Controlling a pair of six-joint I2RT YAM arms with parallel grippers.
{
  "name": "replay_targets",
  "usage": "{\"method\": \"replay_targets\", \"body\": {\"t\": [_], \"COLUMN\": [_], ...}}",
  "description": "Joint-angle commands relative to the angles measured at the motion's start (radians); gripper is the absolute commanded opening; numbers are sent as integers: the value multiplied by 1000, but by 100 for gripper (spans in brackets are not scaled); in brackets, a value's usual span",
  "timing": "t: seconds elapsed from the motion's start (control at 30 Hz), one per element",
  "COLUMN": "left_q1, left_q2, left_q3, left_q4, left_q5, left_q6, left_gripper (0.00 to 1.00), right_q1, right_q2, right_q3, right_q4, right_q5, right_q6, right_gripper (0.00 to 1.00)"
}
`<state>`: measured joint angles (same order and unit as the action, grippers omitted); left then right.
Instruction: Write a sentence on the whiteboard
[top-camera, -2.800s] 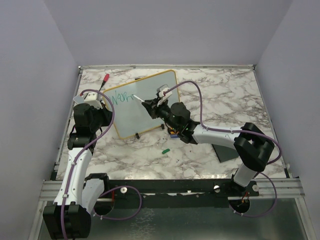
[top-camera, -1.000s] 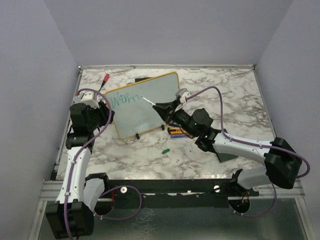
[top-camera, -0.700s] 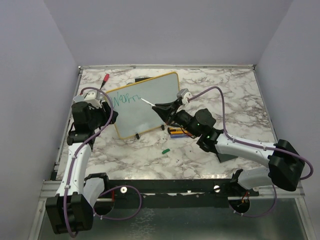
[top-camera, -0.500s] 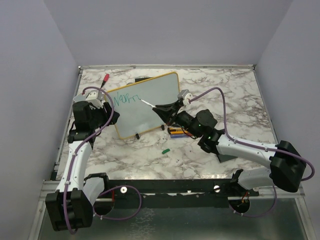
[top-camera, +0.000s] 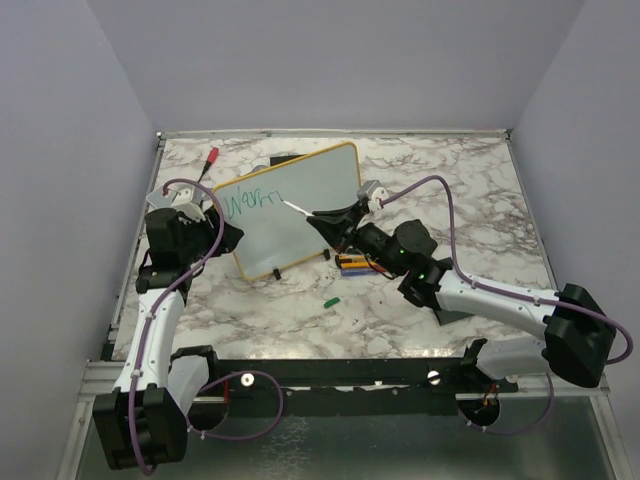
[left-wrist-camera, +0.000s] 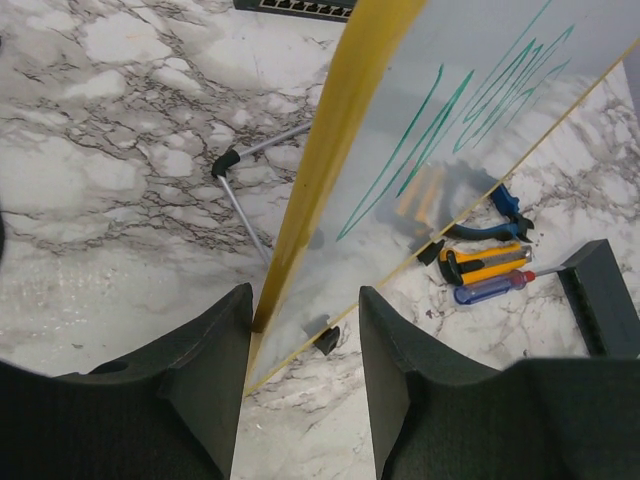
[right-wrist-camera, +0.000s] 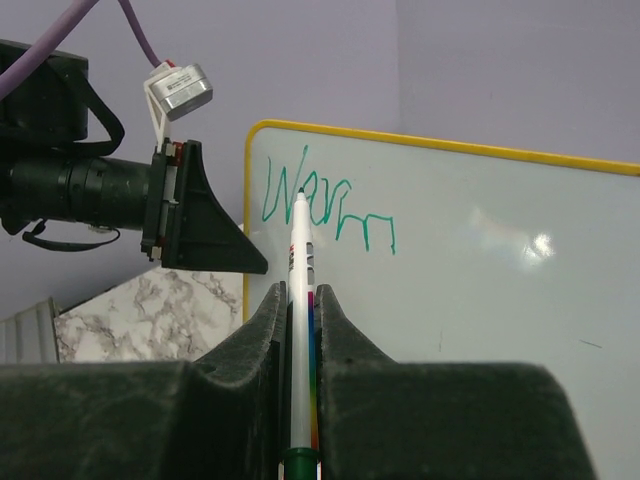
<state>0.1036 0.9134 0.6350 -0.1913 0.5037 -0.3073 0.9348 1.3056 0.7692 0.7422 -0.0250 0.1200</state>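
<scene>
Teal-green and reading only "Warm" so far, beginning the sentence (top-camera: 250, 199) along the top left of the whiteboard (top-camera: 295, 235). Standing propped near the back left of the marble table (top-camera: 460, 190). Clamping a marker (right-wrist-camera: 299, 250) in the right gripper (right-wrist-camera: 300, 300), tip nearing the board, contact being unclear. Straddling the board's left edge with the left gripper (left-wrist-camera: 305, 340), jaws apart, apparently steadying rather than squeezing. Leaving the remaining words unwritten.

left hand (top-camera: 227, 238) astride whiteboard (top-camera: 280, 238) left edge, marker (top-camera: 296, 207) before it, tools (top-camera: 352, 264) rightward
</scene>
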Motion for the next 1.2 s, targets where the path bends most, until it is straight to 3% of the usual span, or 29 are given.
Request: {"method": "replay_targets", "body": {"t": [0.0,0.27,0.57,1.17], "left_q1": [-3,-16,-15,-10], "left_q2": [-39,-55,-28,-22], "left_q3": [-27,-26,-21,-1], "left_q4": [3,-13,-23,-28], "left_q5": [82,117,8,-26], "left_q6": [-78,-103,-49,6], "left_gripper": [47,47,52,38], "right_q1": [-1,-1,-1,-22], "right_q2": [-29,-36,-30,69], "right_q3": [-13,-19,-14,12], "right_q4": [-17,-27,-38,-90], "right_q5": [-8,5,-7,64], "right_q6": [-4,-10,-17,-12], "right_gripper": [1,1,1,1]}}
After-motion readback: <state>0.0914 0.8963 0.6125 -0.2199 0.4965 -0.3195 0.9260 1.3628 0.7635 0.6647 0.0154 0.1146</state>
